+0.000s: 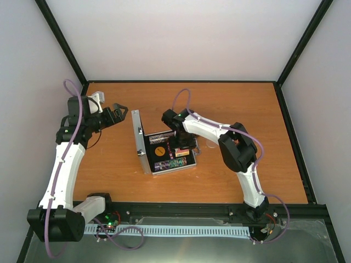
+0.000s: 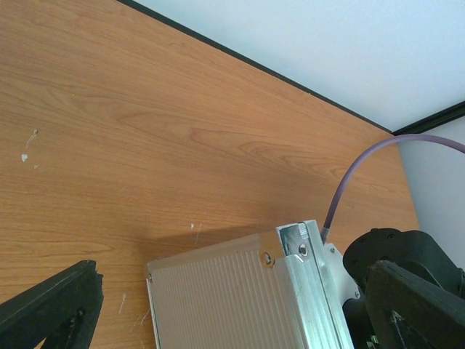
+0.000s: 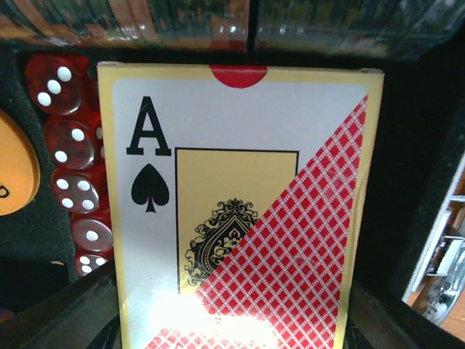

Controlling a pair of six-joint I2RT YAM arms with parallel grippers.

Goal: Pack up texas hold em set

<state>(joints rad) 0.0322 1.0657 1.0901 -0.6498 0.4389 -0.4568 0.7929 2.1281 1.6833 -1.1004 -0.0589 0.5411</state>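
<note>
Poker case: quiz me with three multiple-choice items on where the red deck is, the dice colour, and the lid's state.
1. The red card deck is: A on the bare table; B between the right gripper's fingers, over the case; C leaning on the back wall.
2. The dice are: A green; B white; C red.
3. The lid is: A open, standing upright; B shut; C detached.
Answers: B, fingers flank it in the right wrist view; C, translucent red, white pips; A, it stands at the case's left edge.

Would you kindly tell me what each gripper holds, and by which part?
The right gripper holds the red card deck across its near end; the left gripper holds nothing.
</note>
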